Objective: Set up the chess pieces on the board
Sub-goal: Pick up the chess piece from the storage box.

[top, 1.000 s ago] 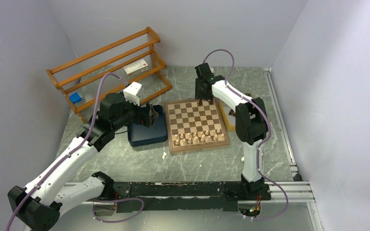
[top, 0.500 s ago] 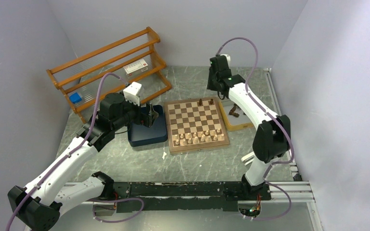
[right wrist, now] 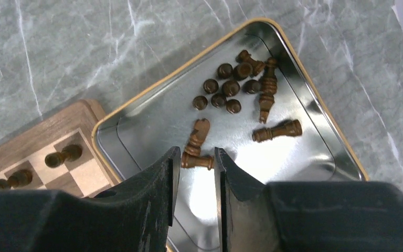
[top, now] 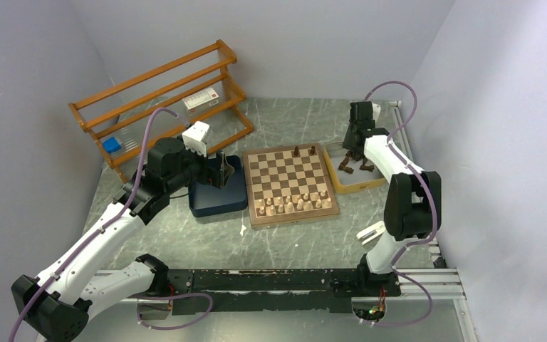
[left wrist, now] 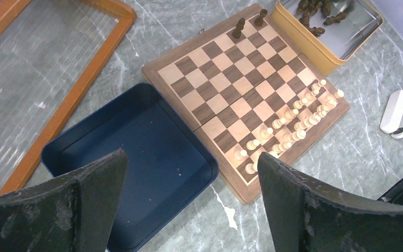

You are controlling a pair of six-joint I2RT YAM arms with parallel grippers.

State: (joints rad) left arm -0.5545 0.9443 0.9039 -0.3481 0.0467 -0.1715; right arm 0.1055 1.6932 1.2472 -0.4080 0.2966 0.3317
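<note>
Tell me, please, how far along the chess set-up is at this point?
Done: the cream pieces stand in two rows on the board, and two dark pieces stand on its far row. In hand: the right gripper hangs over the tin, jaws narrowly apart above a lying dark piece; the left gripper hovers open over the blue tray. Left: about a dozen dark pieces lie in the tin.

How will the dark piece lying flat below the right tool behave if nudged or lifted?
The dark piece, turned and round, lies on the tin's shiny floor: it probably rolls or slides if nudged. Small wood: likely stiff and light.
</note>
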